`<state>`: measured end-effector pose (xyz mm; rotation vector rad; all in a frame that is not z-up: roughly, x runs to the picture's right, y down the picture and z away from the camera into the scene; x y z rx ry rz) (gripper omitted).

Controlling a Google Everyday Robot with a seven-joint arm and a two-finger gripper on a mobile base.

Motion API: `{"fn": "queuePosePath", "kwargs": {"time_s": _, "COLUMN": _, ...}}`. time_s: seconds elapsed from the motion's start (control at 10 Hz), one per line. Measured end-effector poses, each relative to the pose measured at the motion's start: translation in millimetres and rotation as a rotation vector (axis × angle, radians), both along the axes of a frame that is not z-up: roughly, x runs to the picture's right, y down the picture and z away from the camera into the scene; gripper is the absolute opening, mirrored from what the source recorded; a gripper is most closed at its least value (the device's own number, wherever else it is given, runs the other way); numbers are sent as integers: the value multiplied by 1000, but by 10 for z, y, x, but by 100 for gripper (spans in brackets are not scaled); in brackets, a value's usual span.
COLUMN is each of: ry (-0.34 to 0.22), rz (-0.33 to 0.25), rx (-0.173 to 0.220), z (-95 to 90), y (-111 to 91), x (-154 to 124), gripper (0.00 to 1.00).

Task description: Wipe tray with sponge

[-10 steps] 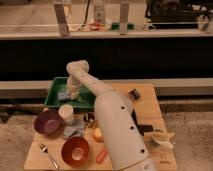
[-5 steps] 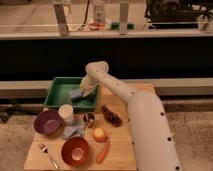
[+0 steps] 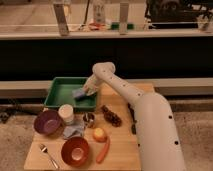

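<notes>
We see the gripper (image 3: 86, 90) reaching down over the right part of the tray (image 3: 59, 94), and it appears to be closed on the sponge (image 3: 80, 93), which sits low inside the tray near its right wall; whether the sponge touches the tray floor we cannot tell. The green tray lies at the back left of the wooden bench (image 3: 122, 150). Just in front of the tray stand a pale cup (image 3: 66, 113) and a small dark cup (image 3: 89, 118), with a purple bowl (image 3: 47, 122) to their left. A grey-blue cloth (image 3: 73, 131) lies between the cups and a red bowl (image 3: 75, 150). We also see a fork (image 3: 48, 155), a yellowish fruit (image 3: 99, 134), a carrot (image 3: 103, 150) and dark grapes (image 3: 112, 116).
</notes>
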<state>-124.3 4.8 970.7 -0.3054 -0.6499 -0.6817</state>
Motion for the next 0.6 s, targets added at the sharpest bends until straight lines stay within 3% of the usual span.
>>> {"fn": "queuePosePath", "kwargs": {"time_s": 0.3, "ry": -22, "rz": 12, "rx": -15, "z": 75, "y": -36, "x": -217, "gripper": 36}}
{"fn": "queuePosePath", "kwargs": {"time_s": 0.6, "ry": -81, "rz": -6, "rx": 0, "z": 19, "y": -92, "x": -659, "gripper": 26}}
